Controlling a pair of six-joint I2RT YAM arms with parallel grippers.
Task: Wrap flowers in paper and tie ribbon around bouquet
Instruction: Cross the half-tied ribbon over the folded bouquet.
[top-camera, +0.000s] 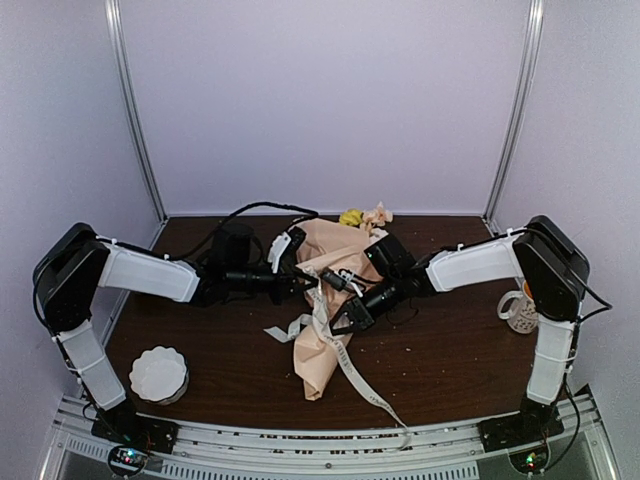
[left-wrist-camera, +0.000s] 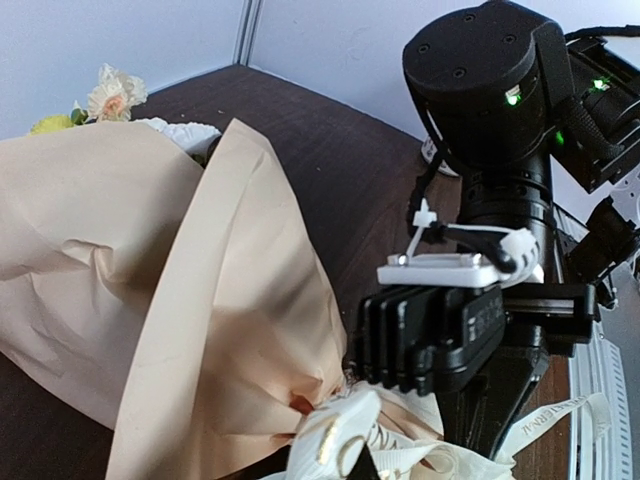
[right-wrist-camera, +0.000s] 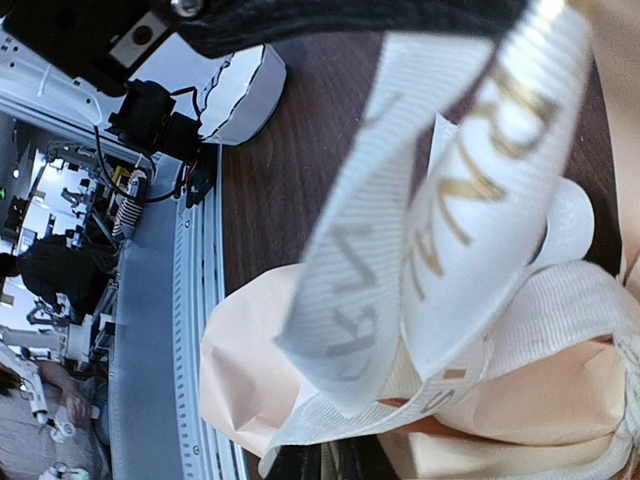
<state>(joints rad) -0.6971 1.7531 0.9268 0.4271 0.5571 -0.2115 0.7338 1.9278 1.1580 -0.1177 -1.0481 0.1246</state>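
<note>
**Dark desk, wrapped bouquet, ribbon not yet tied off**

Dark brown, the desk (top-camera: 450, 350) sits inside pale walls when seen from above. A peach-pink paper cone bouquet (top-camera: 318, 365) lies across the middle of it, with its narrow tail toward the near edge. Small yellow and pale pink flowers (top-camera: 365, 214) poke out at the far end. A long, flat cream-white ribbon (top-camera: 352, 368) crosses the cone's waist and trails off to the near edge. The left hand (top-camera: 300, 282) and right hand (top-camera: 345, 315) meet at that waist. A white scalloped round bowl (top-camera: 158, 373) stands well apart at the near left.

From the left wrist, the paper (left-wrist-camera: 150, 250) is folded fully round the stems, with blossoms (left-wrist-camera: 110, 95) at its mouth. The ribbon (left-wrist-camera: 335, 440) is bunched at the bottom edge, where the left hand is clenched, apparently pinching it.

From the right wrist, two printed strands of ribbon (right-wrist-camera: 450, 230) run up under a black finger. The left hand looks to be grasping them, above the paper (right-wrist-camera: 250, 370) and further ribbon turns.

Wrapping appears finished. The tie seems only partly done: the ribbon is looped at the waist, but no finished knot or bow shows, and it likely needs cinching.
</note>
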